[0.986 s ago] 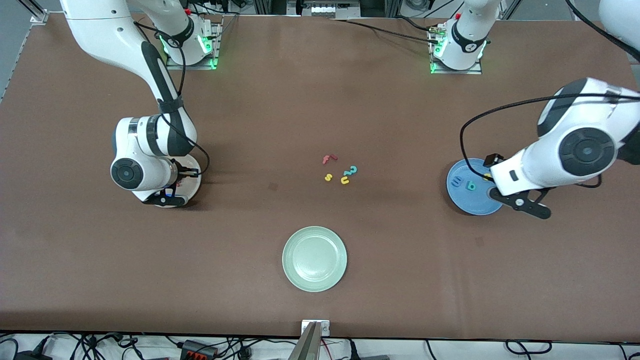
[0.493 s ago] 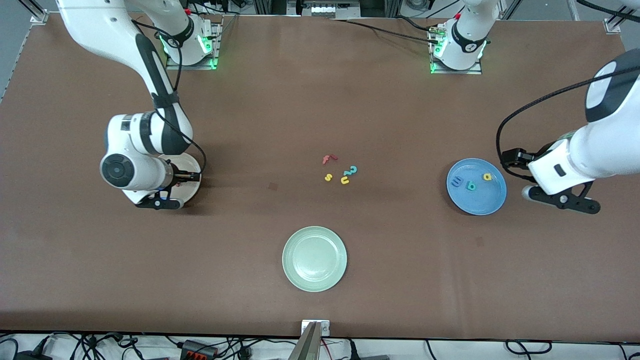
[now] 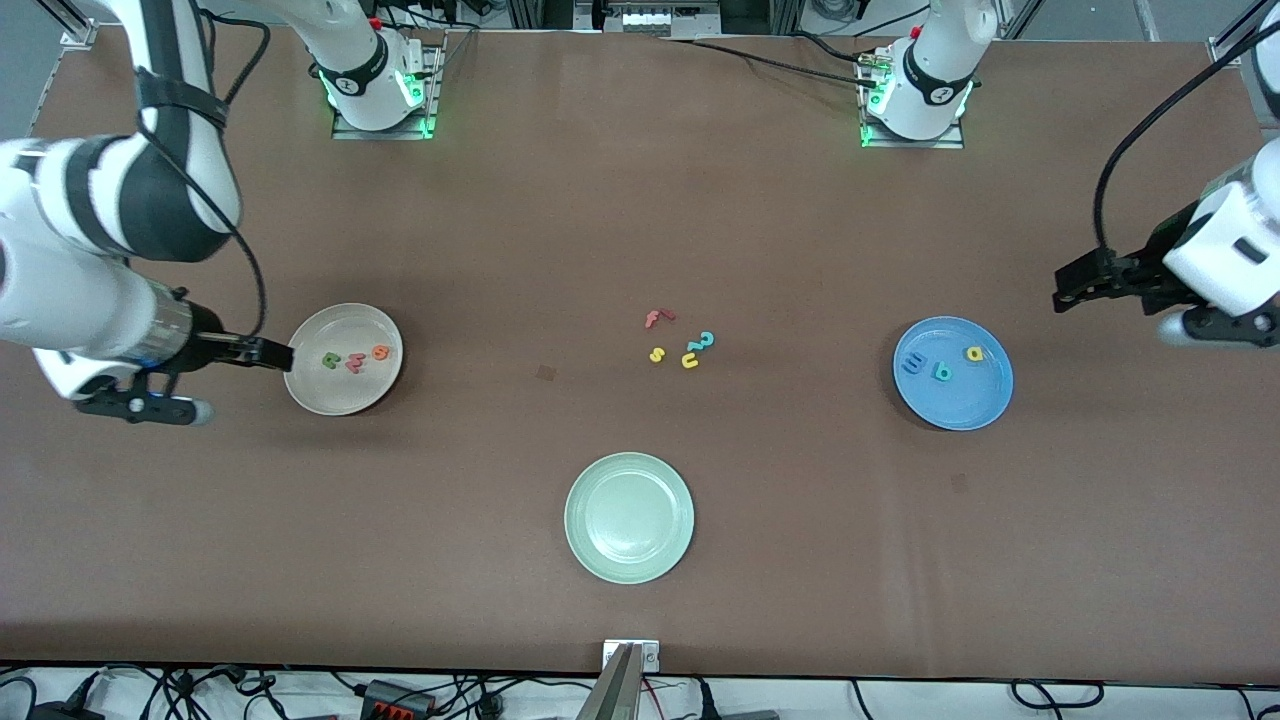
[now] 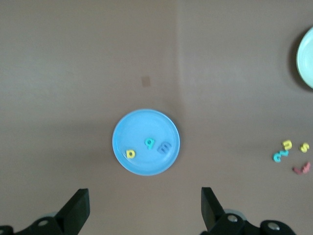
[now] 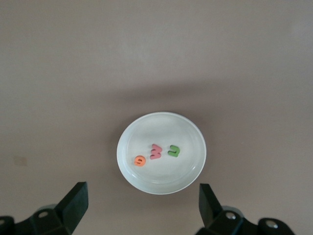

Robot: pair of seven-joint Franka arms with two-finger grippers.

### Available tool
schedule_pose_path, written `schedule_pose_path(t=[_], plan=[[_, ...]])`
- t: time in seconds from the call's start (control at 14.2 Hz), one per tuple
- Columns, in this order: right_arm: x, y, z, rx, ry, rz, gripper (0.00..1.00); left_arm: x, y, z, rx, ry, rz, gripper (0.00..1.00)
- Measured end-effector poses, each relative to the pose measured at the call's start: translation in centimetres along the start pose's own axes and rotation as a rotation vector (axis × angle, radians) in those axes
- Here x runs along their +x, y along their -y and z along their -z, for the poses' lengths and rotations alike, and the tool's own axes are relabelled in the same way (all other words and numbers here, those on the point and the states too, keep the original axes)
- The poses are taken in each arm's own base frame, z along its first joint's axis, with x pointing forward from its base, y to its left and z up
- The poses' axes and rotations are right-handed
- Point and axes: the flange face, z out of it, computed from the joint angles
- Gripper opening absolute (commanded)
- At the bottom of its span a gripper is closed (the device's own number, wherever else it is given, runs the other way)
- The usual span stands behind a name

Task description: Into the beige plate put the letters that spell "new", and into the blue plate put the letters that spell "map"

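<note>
Landmark: the pale green plate [image 3: 629, 517], empty, the plate nearest the front camera, midway along the table
Beige plate: the beige plate [image 3: 343, 358] sits farther from the front camera than the pale green plate, toward the right arm's end of the table
Letters of "new": green n [image 3: 330, 360], salmon-red w [image 3: 355, 363] and orange e [image 3: 380, 352] lie in a loose row inside the beige plate, none touching the rim
Blue plate: the blue plate [image 3: 953, 373] sits farther from the front camera than the pale green plate, toward the left arm's end
Letters of "map": blue m [image 3: 912, 364], teal p [image 3: 941, 372] and yellow a [image 3: 974, 353] all lie inside the blue plate
Leftovers: red f [image 3: 657, 318], yellow s [image 3: 656, 354], yellow u [image 3: 690, 360] and teal 2-shaped piece [image 3: 703, 341] lie clustered on bare table, farther from the front camera than the pale green plate, between the other two plates
Right gripper: right gripper [image 5: 142, 208] hangs high, looking down on the beige plate, fingers spread wide with nothing between them
Left gripper: left gripper [image 4: 145, 211] hangs high, looking down on the blue plate, fingers spread wide and empty
Progress: judged from how things lie, both words are sorted and nothing remains to pick
Handling: the letters look like light, soft foam, thin and tiny; likely to shift or flip at a nudge; best pinched across a stroke from straight above with a light squeeze
</note>
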Motion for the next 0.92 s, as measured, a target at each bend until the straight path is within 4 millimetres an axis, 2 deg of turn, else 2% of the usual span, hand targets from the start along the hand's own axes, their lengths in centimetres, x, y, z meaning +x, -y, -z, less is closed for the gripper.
schedule_pose_path(t=[0.14,0.35,0.49,0.63,0.77,0.92], plan=[[0.5,-0.9,2.5,0.009,-0.045,-0.013,1.00,-2.0,0.6,0.2,0.003,-0.028,0.012,1.00],[0.6,-3.2,7.1,0.063,-0.121,-0.032,1.00,-3.7,-0.4,0.1,0.006,-0.033,-0.032,1.00],[-0.5,-5.9,10.3,0.108,-0.159,-0.055,1.00,-3.9,-0.3,0.0,0.007,-0.030,-0.063,1.00],[-1.9,-9.1,12.7,0.127,-0.175,-0.068,1.00,-3.9,-0.1,-0.3,0.008,-0.026,-0.077,1.00],[-2.8,-10.9,13.7,0.078,-0.183,-0.020,1.00,-4.0,-0.2,-0.3,0.008,-0.021,-0.085,1.00],[-3.2,-10.9,13.6,0.042,-0.157,0.011,1.00,-4.4,-0.2,-0.2,0.008,0.002,-0.087,1.00]])
